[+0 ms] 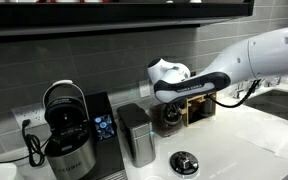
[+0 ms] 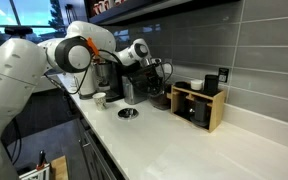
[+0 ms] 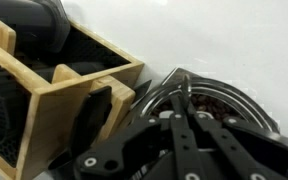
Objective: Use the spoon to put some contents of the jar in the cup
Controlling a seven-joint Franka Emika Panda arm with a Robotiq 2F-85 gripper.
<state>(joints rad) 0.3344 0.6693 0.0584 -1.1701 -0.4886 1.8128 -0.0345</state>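
**brewbot_dan:** Left to right on the worktop [image 1: 246, 150] I get coffee machine [image 1: 69, 125], then grey canister [image 1: 134, 135], with the cup [image 1: 184, 162] out near the front edge by the machine. The jar [image 1: 170, 118] is tucked at the back by the wooden rack [image 1: 199, 108]. Where's the gripper?

**mara_k:** The gripper [image 3: 187, 93] is right over the jar. In the wrist view the rack is on the left and the jar's round rim on the right. The jaws look pinched narrow, tips nearly together, pointing into the mouth. I can make out the spoon's handle, and they're holding it.

**brewbot_dan:** Next move?

**mara_k:** I'd guess it's mid-scoop. What matters is that the cup lies forward of the jaws, toward the front edge, just beside the coffee machine. So lift clear, then carry frontward.
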